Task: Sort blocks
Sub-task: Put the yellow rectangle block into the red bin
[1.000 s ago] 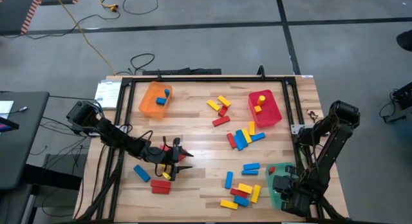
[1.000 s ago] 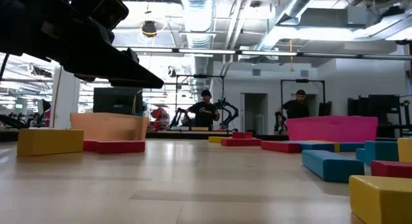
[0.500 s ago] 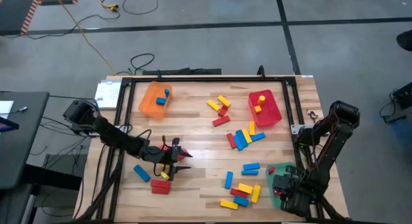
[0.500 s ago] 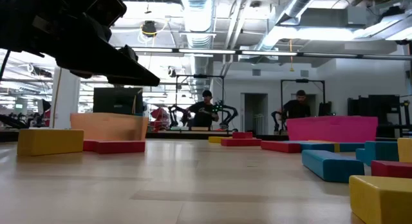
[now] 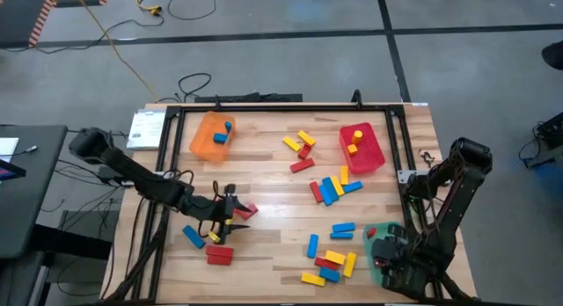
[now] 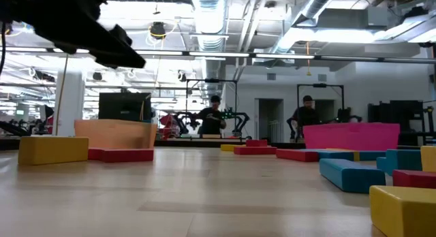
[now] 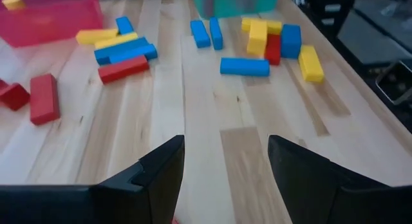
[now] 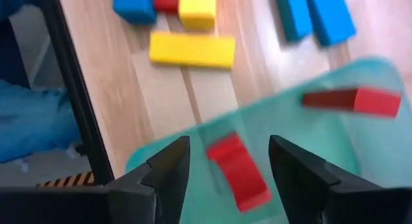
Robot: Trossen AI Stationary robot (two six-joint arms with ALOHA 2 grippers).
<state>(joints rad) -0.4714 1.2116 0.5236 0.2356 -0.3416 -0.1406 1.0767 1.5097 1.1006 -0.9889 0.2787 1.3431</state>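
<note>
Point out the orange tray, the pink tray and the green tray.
orange tray (image 5: 205,141), high view, on its bare floor left of the blue blocks.
pink tray (image 5: 370,150), high view, on its bare floor.
green tray (image 8: 360,150), right wrist view, on its translucent floor.

A grey floor (image 5: 457,60) with loose cables (image 5: 167,7); ceiling ducts (image 6: 208,19), perhaps a workshop.

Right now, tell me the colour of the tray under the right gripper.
Translucent green tray, with two red blocks inside; the right wrist view shows it best.
</note>
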